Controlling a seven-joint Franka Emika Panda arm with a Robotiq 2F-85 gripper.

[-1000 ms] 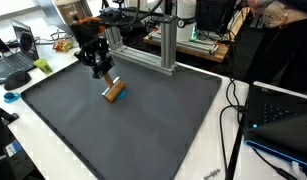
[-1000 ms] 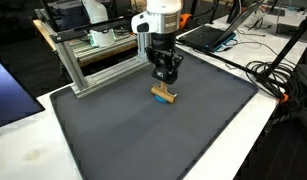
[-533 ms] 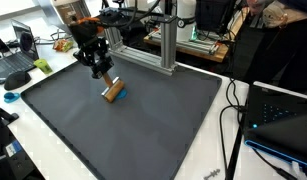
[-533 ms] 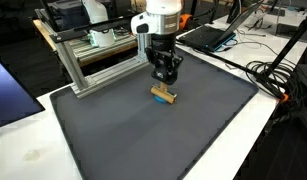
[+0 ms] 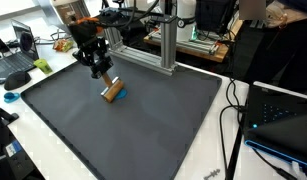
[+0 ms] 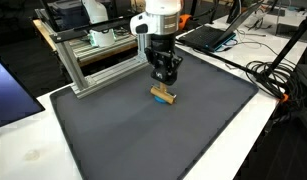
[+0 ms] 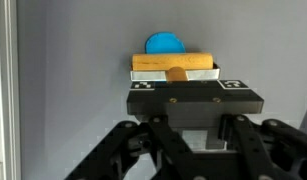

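Observation:
A small wooden roller in a metal frame with a handle, with a blue round piece behind it, shows just beyond my gripper in the wrist view. In both exterior views the gripper reaches down onto the roller near the back of the dark grey mat. The fingers stand about half open on the roller's handle, holding it. The roller sits tilted at mat level. The gripper body hides the fingertips in the wrist view.
An aluminium frame stands along the mat's back edge, close behind the arm. Laptops and cables lie on the white table around the mat. A black case sits beside the mat.

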